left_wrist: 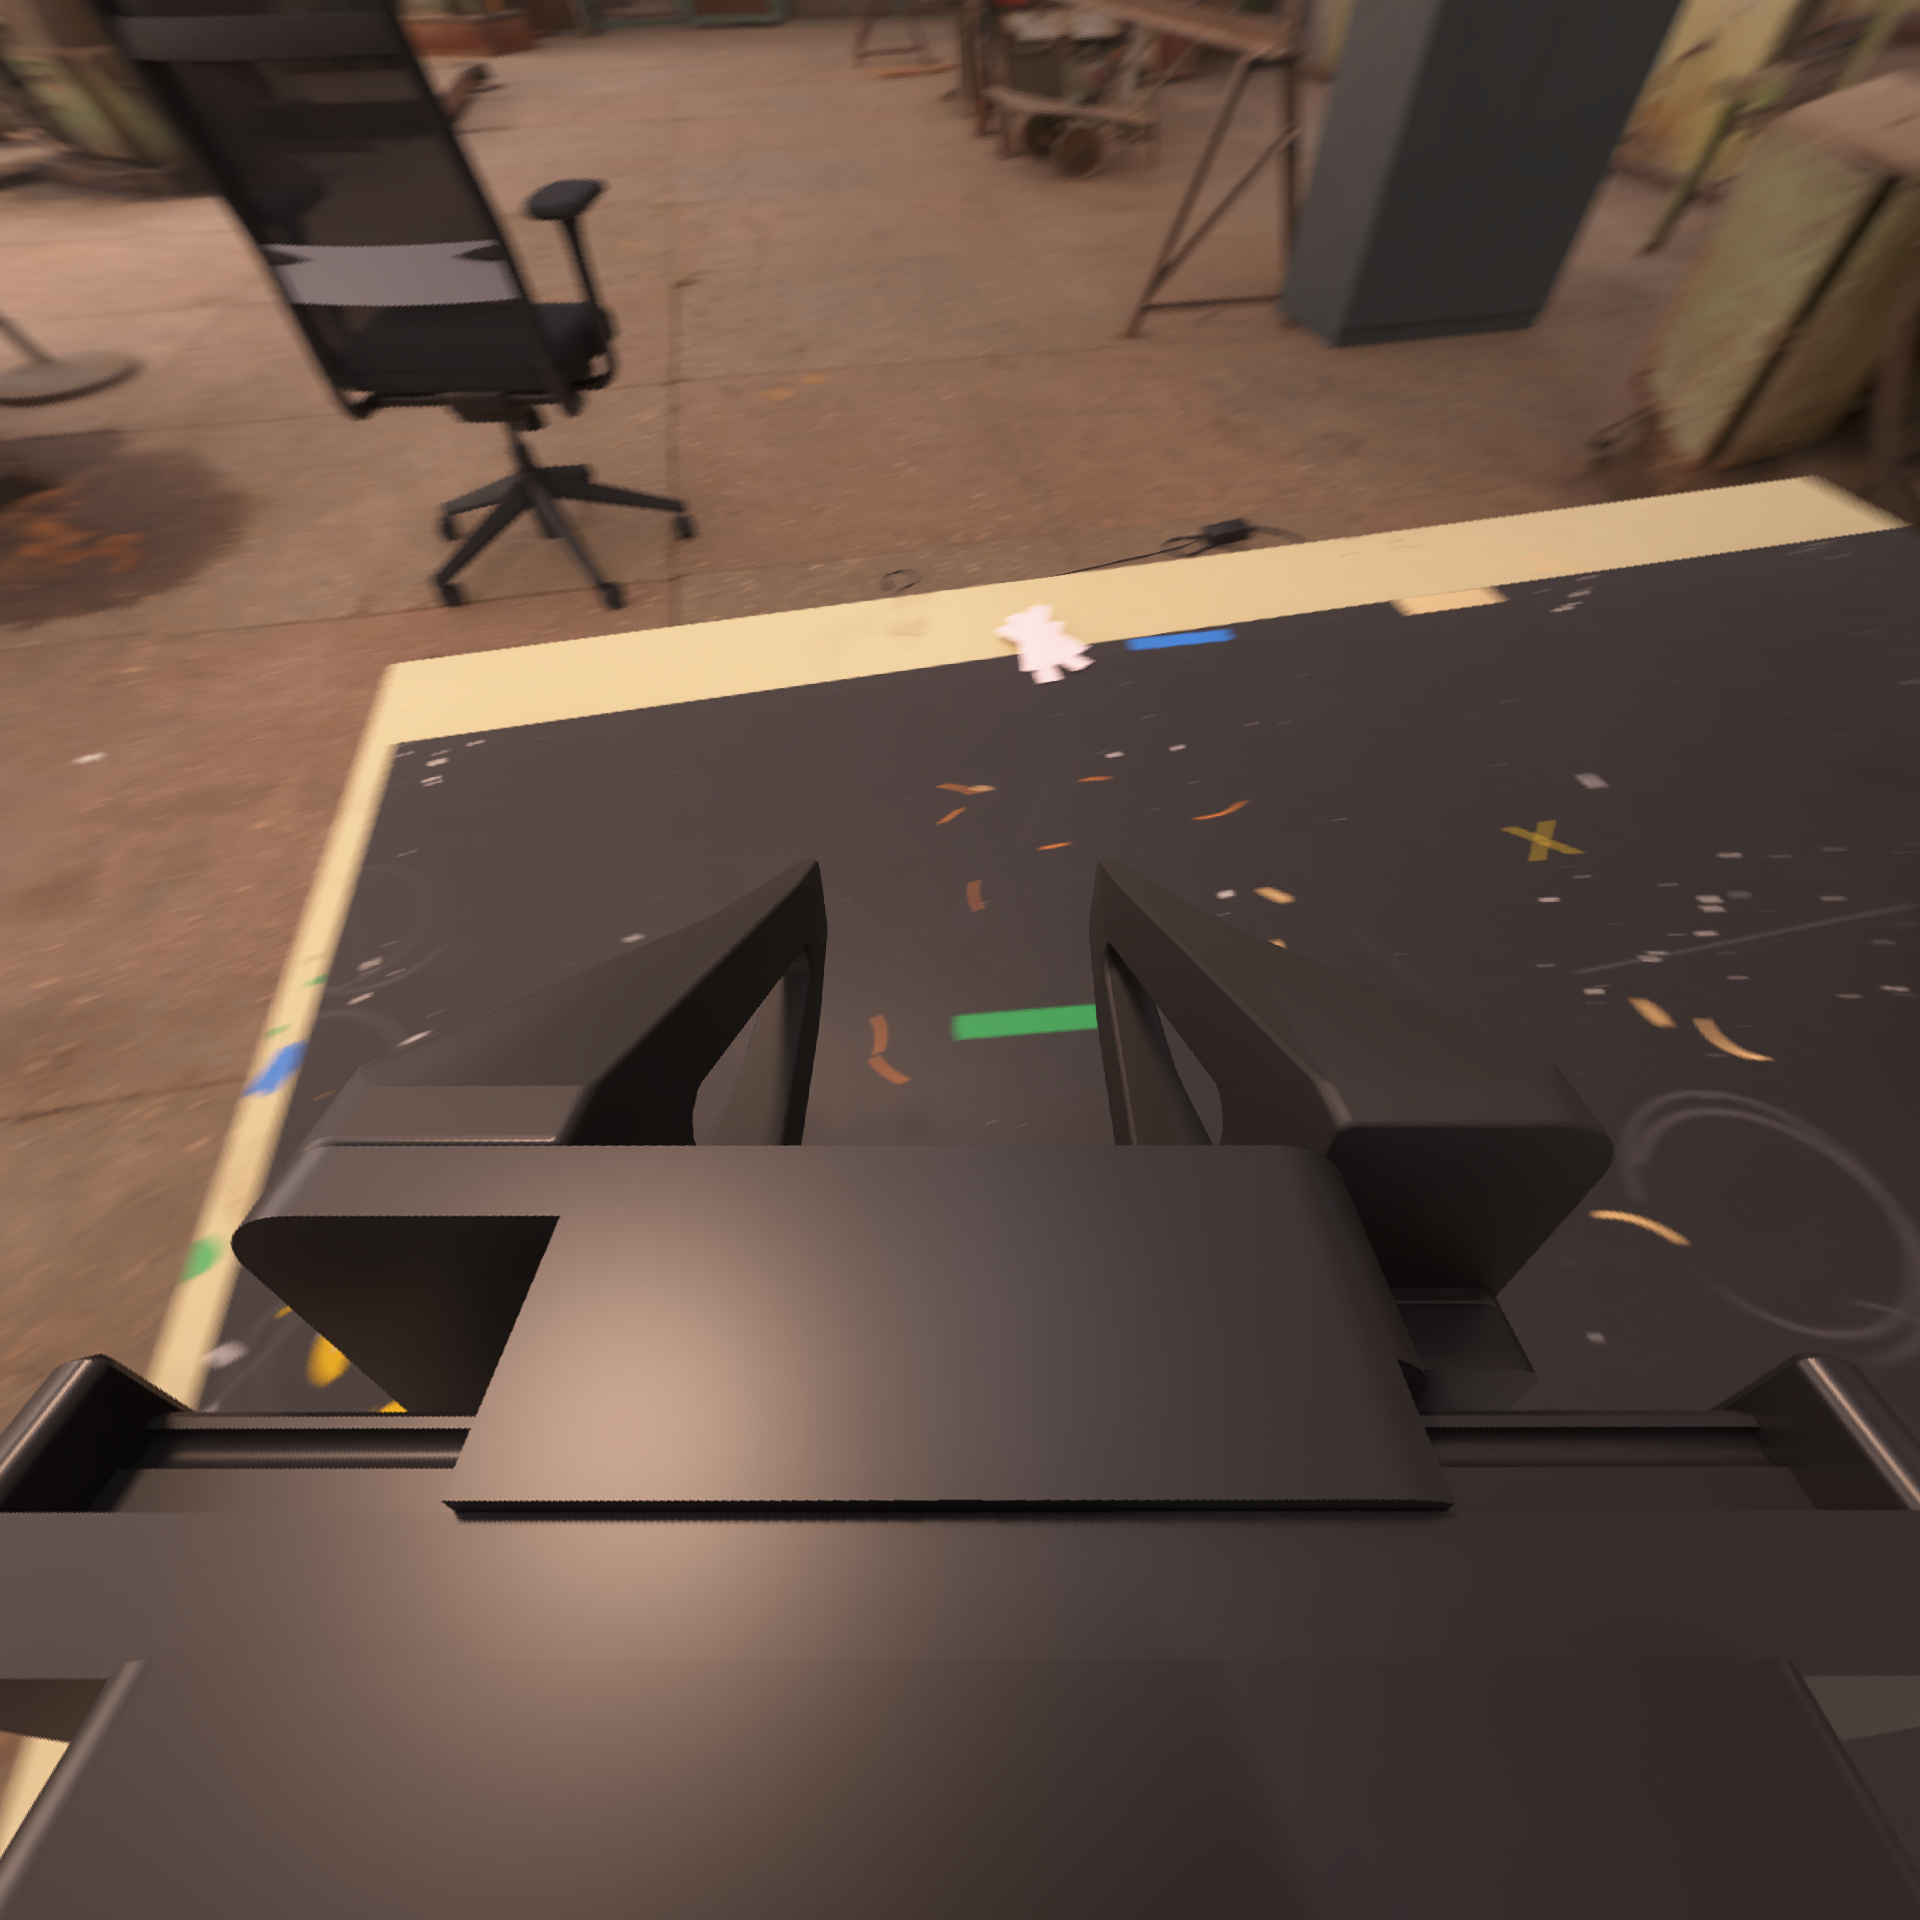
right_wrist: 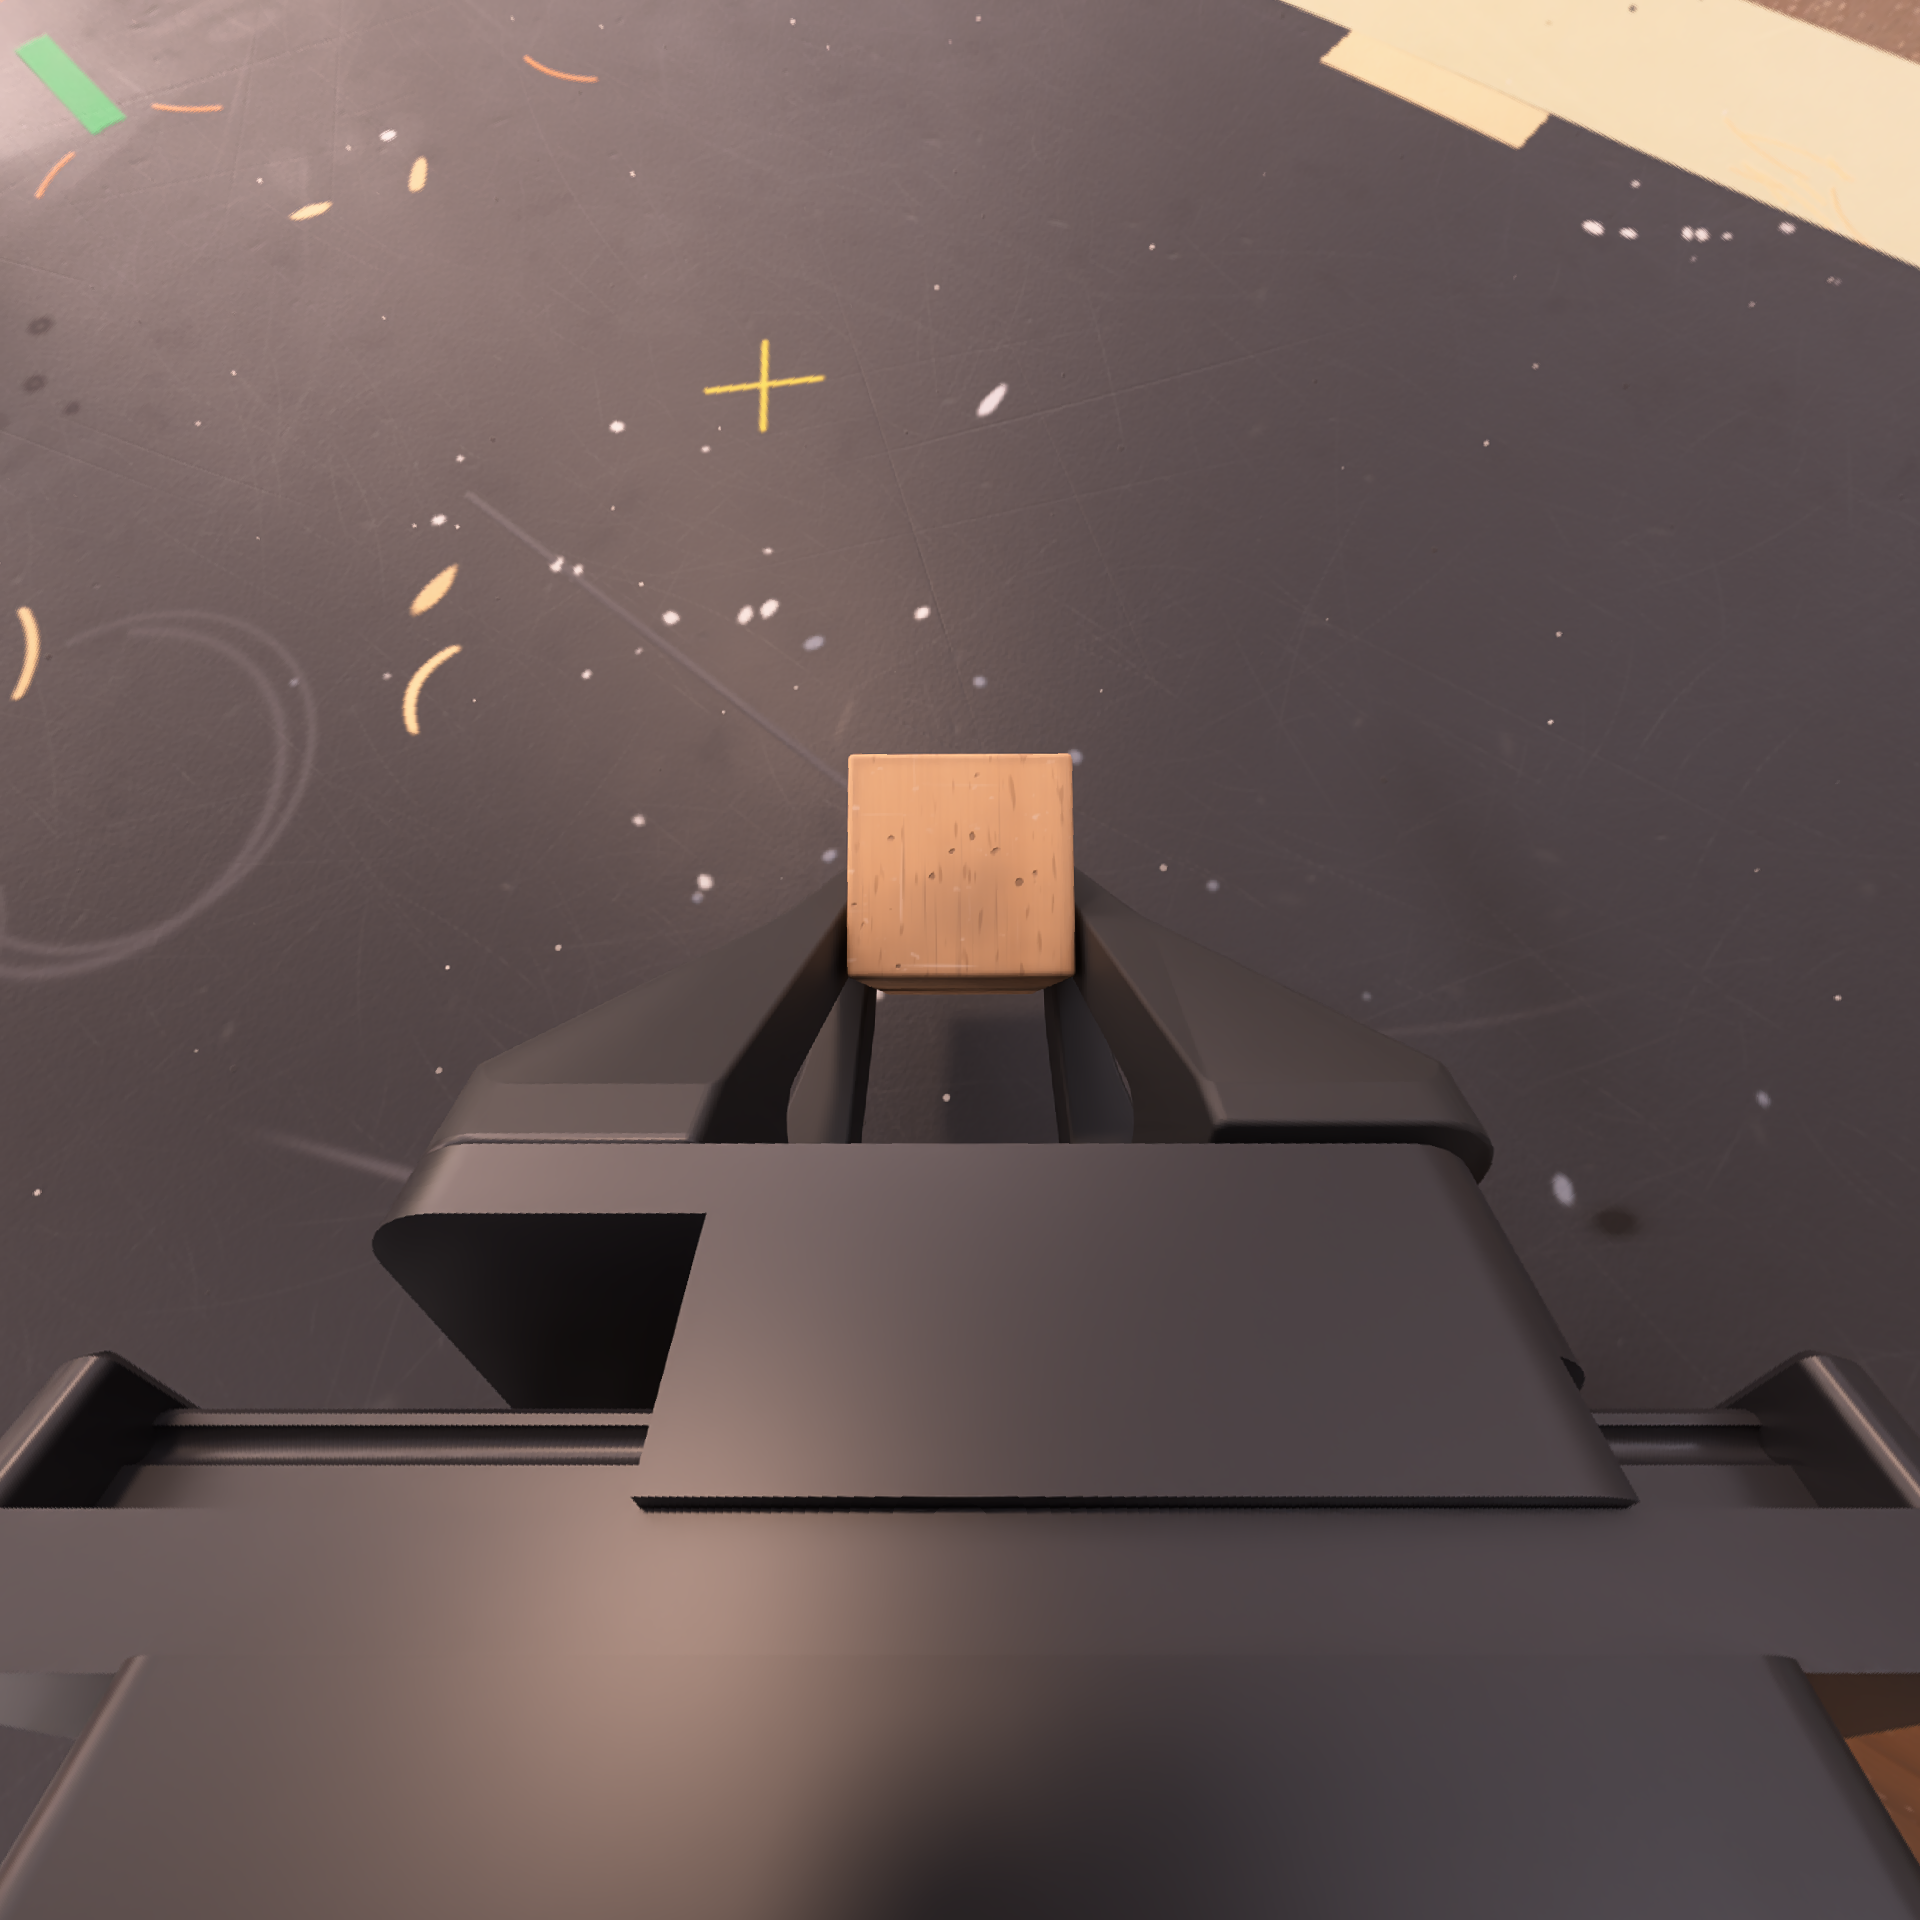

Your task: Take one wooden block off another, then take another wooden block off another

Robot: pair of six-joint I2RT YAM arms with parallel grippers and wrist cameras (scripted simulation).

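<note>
In the right wrist view, my right gripper (right_wrist: 960, 925) is shut on a light wooden block (right_wrist: 960, 869), a cube held between the two black fingertips above the dark table mat (right_wrist: 1351, 623). No other block shows in this view. In the left wrist view, my left gripper (left_wrist: 958, 883) is open and empty, its two black fingers spread apart above the dark mat (left_wrist: 1351, 748). No wooden block shows in the left wrist view.
A green tape strip (left_wrist: 1023, 1022) lies on the mat between the left fingers, a yellow cross mark (right_wrist: 764, 383) ahead of the right gripper. The cream table border (left_wrist: 727, 665) marks the far edge; an office chair (left_wrist: 457, 312) and grey pillar (left_wrist: 1455, 166) stand beyond.
</note>
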